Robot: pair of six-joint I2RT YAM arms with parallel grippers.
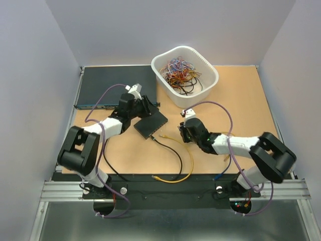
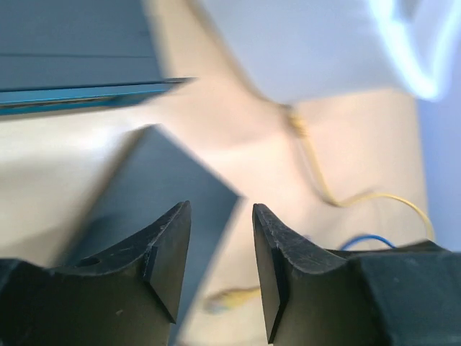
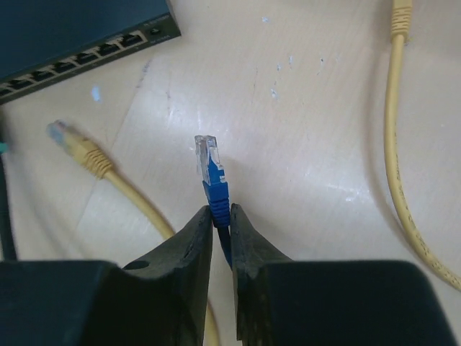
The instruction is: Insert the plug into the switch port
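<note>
Two-fingered right hand [image 3: 221, 214] pinches the plug [image 3: 210, 167] — angled down, forward.

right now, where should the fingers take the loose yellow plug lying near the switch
Take the yellow plug by its boot, just behind the clear tip, from above, closing across its two sides. It lies flat on the table, tip angled toward the switch, cable trailing back, so probably only the sides are free and the tip stays clear.
</note>
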